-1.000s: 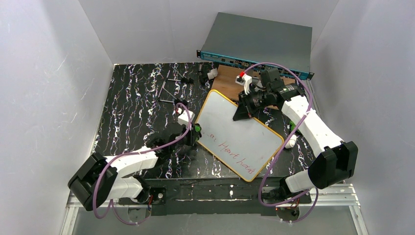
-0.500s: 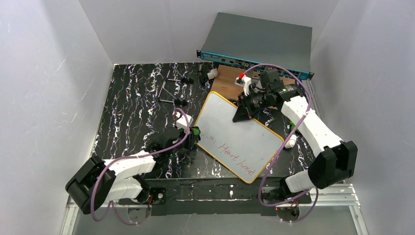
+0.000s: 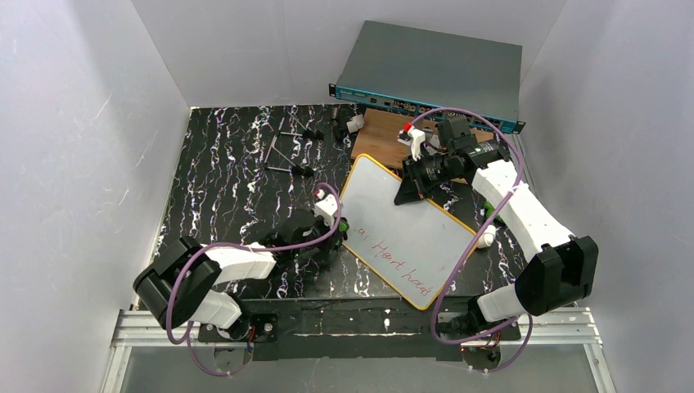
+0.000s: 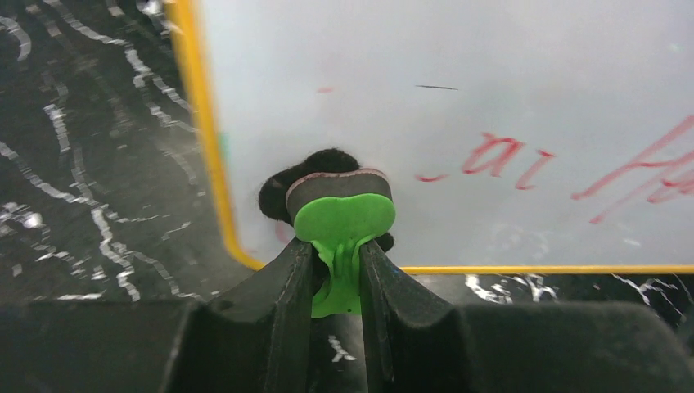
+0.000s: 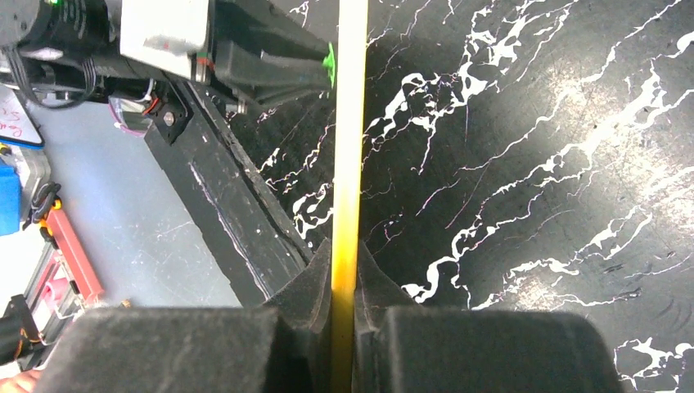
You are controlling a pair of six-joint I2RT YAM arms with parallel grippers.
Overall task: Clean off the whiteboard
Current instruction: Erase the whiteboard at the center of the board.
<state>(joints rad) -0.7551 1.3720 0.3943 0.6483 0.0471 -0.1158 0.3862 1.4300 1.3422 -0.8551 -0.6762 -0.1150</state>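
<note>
Pinching whiteboard [image 3: 409,229] frame edge-on: right claw [image 5: 344,264] | left claw [image 4: 335,252] clamped on green eraser [image 4: 344,214], pad touching whiteboard corner

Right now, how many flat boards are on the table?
2. The whiteboard sits centre-right, its yellow-framed edge clamped by the right gripper. The wooden board lies behind it at the far edge, partly hidden. No others show.

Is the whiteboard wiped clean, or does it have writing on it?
Not clean: red words run across the whiteboard.

White walls [image 3: 82,123] L/R/back; black marbled tabletop [image 3: 221,180]; grey rack unit [image 3: 434,70] at rear.
</note>
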